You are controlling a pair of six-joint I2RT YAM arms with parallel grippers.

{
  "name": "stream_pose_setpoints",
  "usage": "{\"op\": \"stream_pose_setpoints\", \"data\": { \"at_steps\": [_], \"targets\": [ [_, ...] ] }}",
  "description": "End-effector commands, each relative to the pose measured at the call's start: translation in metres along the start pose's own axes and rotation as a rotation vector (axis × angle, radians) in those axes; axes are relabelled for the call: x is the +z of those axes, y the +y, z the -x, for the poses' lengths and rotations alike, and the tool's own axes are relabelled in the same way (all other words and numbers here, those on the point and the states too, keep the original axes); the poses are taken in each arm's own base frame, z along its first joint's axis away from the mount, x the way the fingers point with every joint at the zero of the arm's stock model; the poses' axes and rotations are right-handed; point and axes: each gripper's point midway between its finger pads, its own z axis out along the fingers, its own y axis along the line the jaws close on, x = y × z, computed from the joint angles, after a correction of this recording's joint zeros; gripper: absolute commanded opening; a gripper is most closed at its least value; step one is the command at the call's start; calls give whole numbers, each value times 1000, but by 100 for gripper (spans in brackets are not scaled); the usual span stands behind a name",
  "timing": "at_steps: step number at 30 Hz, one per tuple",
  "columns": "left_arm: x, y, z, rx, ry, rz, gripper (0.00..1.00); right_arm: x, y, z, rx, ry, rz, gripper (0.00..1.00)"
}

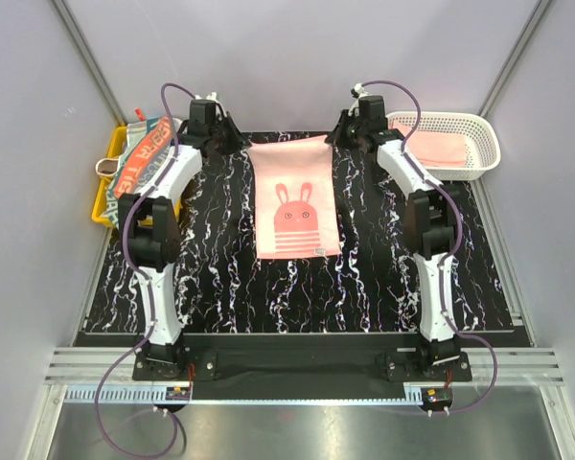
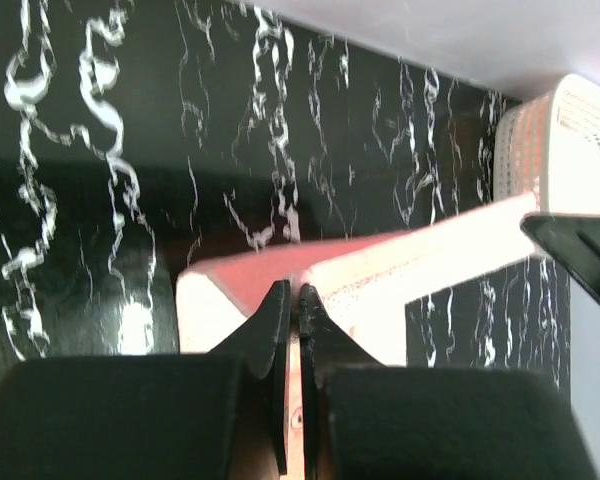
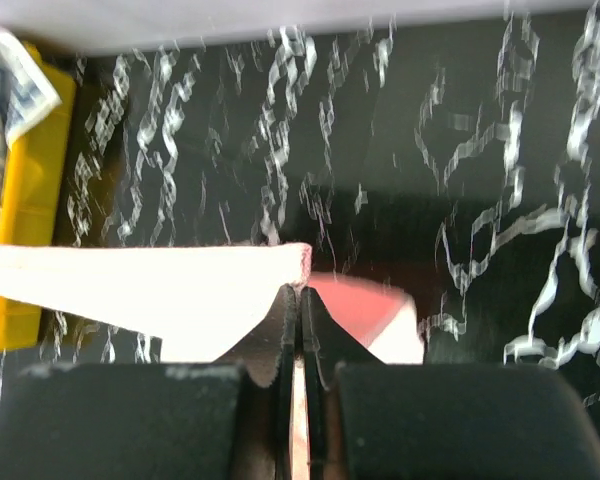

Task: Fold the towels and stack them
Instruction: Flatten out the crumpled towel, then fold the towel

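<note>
**Far corners of pink bunny towel (image 1: 297, 206) gripped**

It lies on the table (image 1: 220, 278), far edge raised. The left jaws clamp its far-left corner, the right jaws the far-right. A lettered towel (image 1: 146, 158) fills the yellow tray (image 1: 103, 201); another pink towel (image 1: 439, 149) lies in the white basket (image 1: 486, 153).

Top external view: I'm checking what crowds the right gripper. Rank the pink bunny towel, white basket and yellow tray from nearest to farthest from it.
1. Pink bunny towel, centre: its far right corner is pinched in the jaws of the right gripper.
2. White basket, just to the right, at the far right.
3. Yellow tray, at the far left.
</note>
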Motion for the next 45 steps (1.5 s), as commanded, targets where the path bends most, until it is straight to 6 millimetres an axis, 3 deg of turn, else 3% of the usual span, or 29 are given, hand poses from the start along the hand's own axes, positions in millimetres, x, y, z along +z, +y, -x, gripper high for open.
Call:
{"op": "stream_pose_setpoints", "data": {
  "at_steps": [1, 2, 3, 4, 6, 7, 8, 9, 10, 11, 14, 15, 18, 21, 24, 34, 45],
  "targets": [
    [-18, -5, 3, 21, -46, -44, 0, -23, 7, 12, 7, -56, 17, 0],
    [-15, 3, -18, 11, -14, -33, 0, -26, 7, 9, 9, -58, 23, 0],
    [-21, 0, -21, 3, -15, -37, 0, -35, 12, 10, 13, -66, 28, 0],
    [-21, -2, -33, 5, 1, -38, 0, -35, 3, -11, 33, -26, 8, 0],
    [-24, 4, -60, -12, 33, -26, 0, -50, 9, -11, 38, -48, 18, 0],
    [-31, -5, -65, -3, 26, -31, 0, -51, 0, -33, 53, -11, -2, 0],
    [-32, 3, -83, -10, 55, -11, 0, -55, 2, -37, 54, -12, 4, 0],
    [-35, 2, -91, -15, 62, -8, 0, -65, 7, -36, 53, -19, 8, 0],
    [-43, -3, -91, -9, 43, -9, 0, -66, 5, -56, 58, 16, -3, 0],
    [-45, 2, -109, -7, 71, 11, 0, -70, 5, -61, 55, 19, -9, 0],
    [-57, 3, -128, 3, 83, 37, 0, -83, 12, -86, 45, 47, -19, 0],
    [-60, 4, -131, 7, 83, 45, 0, -90, 16, -86, 42, 40, -17, 0],
    [-71, 5, -141, 18, 85, 64, 0, -99, 18, -113, 43, 71, -25, 0],
    [-81, 8, -144, 25, 76, 76, 0, -106, 28, -121, 27, 69, -24, 0],
    [-88, 10, -149, 43, 80, 90, 0, -112, 24, -136, 32, 84, -37, 0],
    [-92, 14, -191, 85, 147, 96, 0, -126, 15, -153, 46, 95, -74, 0],
    [-89, 26, -213, 90, 184, 125, 0, -128, 8, -176, 62, 122, -66, 1]
  ]
}}
